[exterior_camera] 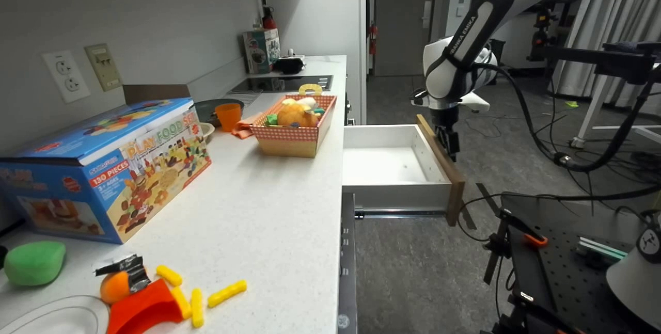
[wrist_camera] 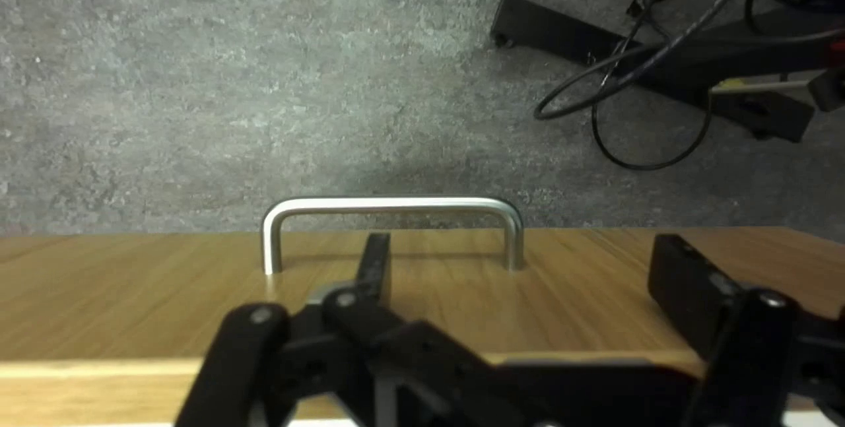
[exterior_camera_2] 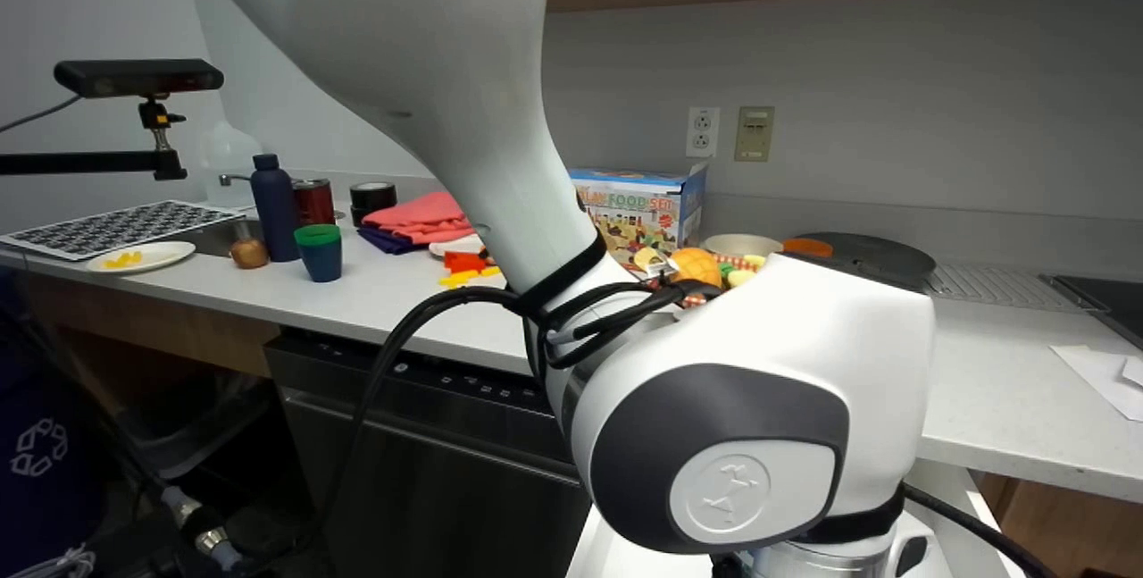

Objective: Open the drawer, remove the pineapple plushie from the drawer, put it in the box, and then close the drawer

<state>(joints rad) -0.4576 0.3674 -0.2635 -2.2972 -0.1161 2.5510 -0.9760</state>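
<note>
The drawer point(exterior_camera: 400, 200) stands open from under the white counter, with a wood-coloured front and a bare white inside. Its front point(wrist_camera: 455, 311) and metal bar handle point(wrist_camera: 396, 204) show in the wrist view. The box point(exterior_camera: 287, 146), brown with red checked trim, sits on the counter and holds several toys. The orange pineapple plushie point(exterior_camera: 295, 115) lies in it; its crosshatched body also shows in an exterior view point(exterior_camera_2: 698, 265). My gripper point(exterior_camera: 448, 142) points down at the outer side of the drawer front. Its fingers point(wrist_camera: 521, 265) are wide apart with nothing between them.
A blue play food carton point(exterior_camera: 103, 169) stands on the counter, with yellow sticks and a red toy point(exterior_camera: 147, 308) nearer the camera. An orange cup point(exterior_camera: 228, 116) is behind the box. A black equipment table point(exterior_camera: 563, 261) with cables stands on the floor side.
</note>
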